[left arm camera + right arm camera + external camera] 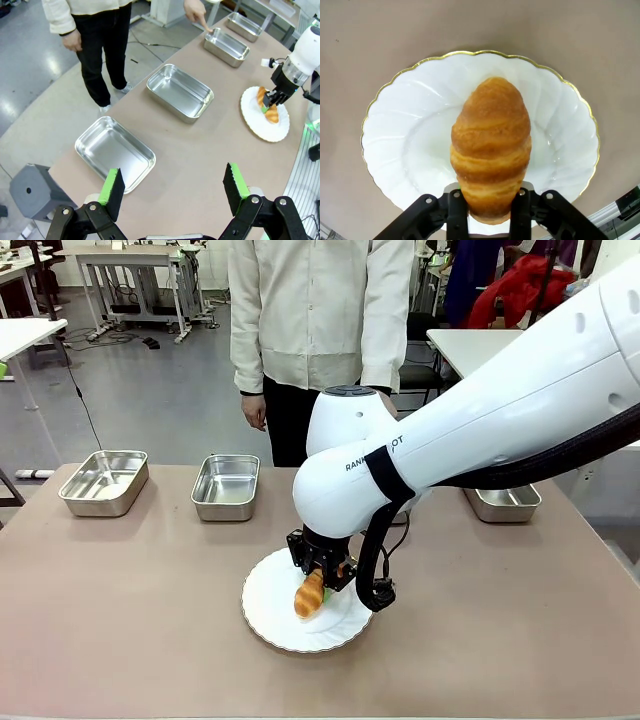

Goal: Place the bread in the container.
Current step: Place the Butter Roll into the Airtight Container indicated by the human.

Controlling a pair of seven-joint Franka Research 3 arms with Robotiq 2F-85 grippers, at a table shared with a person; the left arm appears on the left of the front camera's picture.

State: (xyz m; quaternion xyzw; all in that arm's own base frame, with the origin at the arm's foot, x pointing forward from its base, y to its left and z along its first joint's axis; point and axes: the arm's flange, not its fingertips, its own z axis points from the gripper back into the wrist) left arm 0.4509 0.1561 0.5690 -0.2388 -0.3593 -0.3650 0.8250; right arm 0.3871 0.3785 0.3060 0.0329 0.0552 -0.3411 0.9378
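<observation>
Pinching the bread (pixel 491 145) — right claw (pixel 489 201), over the plate (pixel 410 130).

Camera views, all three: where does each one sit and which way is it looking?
Front: fixed on the robot's side, facing across the table at the person; the right arm shows.
Left wrist: high over the table's end, looking past its open left claw and the nearest pan.
Right wrist: straight down on the plate, right claw shut on the bread.
Shared: all three show bread and plate.
</observation>
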